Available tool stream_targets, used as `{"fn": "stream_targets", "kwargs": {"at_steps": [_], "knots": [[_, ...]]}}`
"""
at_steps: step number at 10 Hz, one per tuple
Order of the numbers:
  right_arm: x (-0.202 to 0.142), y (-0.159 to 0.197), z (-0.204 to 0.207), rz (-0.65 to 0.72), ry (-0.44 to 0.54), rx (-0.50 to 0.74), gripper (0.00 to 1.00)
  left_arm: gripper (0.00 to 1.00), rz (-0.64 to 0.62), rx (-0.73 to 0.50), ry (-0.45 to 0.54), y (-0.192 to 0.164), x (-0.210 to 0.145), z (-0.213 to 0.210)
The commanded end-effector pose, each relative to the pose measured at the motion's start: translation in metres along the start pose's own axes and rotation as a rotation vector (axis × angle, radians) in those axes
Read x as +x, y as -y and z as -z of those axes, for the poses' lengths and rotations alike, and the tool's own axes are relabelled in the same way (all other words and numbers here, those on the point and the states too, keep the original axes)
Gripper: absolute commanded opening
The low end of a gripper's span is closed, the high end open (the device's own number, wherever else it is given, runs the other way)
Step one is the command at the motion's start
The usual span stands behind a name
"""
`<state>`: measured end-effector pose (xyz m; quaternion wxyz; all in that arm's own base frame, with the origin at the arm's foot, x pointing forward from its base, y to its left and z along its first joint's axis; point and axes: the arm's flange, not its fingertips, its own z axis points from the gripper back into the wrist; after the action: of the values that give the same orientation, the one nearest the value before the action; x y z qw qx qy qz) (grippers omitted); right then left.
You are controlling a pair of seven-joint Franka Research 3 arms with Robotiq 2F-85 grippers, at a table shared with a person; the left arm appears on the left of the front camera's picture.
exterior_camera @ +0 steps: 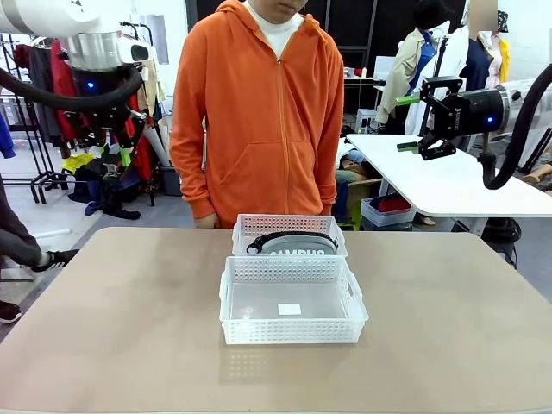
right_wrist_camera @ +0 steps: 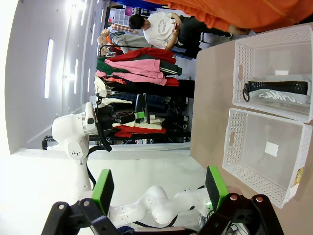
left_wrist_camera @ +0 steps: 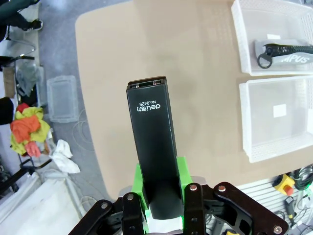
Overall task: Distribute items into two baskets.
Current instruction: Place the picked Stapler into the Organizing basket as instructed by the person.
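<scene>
Left wrist view gives me the black stapler (left_wrist_camera: pixel 151 147) front and centre: it juts out lengthwise from between the green pads (left_wrist_camera: pixel 182 169) of my left claw (left_wrist_camera: pixel 160 186), which is clenched on its lower end. The face with the white print is turned toward the camera. Behind it I see bare tabletop (left_wrist_camera: pixel 122 58), so the stapler hangs in the air, well apart from both baskets. The grey pouch (left_wrist_camera: pixel 293 58) lies flat in the far basket (left_wrist_camera: pixel 240 46), with its black strap (left_wrist_camera: pixel 286 48) laid along its top and part of the white lettering showing. The near basket (left_wrist_camera: pixel 247 127) sits just beside that one, long side to long side, though I cannot tell whether the two rims touch. A small white label (left_wrist_camera: pixel 279 110) lies on its floor. Front view shows me the pair in the middle of the tabletop, one behind the other, with the pouch's basket on the side nearer the person (exterior_camera: pixel 259 112). My left arm is raised high at the left of that picture, above and to the side of the tabletop. My right claw (exterior_camera: pixel 408 123) hangs high at the right, turned sideways, with its jaws released wide and only air between the green pads. The person, in an orange hooded jacket, stands at the far edge right behind the baskets, one hand (exterior_camera: pixel 205 222) down by the tabletop's rim.
</scene>
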<state>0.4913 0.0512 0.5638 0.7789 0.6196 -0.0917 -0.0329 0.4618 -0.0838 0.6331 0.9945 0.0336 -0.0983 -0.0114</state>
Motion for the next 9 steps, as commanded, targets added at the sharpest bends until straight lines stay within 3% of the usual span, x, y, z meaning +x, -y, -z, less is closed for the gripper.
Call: {"fn": "stream_targets", "kwargs": {"at_steps": [1, 9], "knots": [[0.0011, -0.0039, -0.0007, 0.003, 0.006, -0.003, 1.00, 0.00, -0.001, -0.002, 0.001, -0.0016, -0.0021, -0.0026], [0.0011, -0.0039, -0.0007, 0.003, 0.006, -0.003, 1.00, 0.00, -0.001, -0.002, 0.001, -0.0016, -0.0021, -0.0026]]}}
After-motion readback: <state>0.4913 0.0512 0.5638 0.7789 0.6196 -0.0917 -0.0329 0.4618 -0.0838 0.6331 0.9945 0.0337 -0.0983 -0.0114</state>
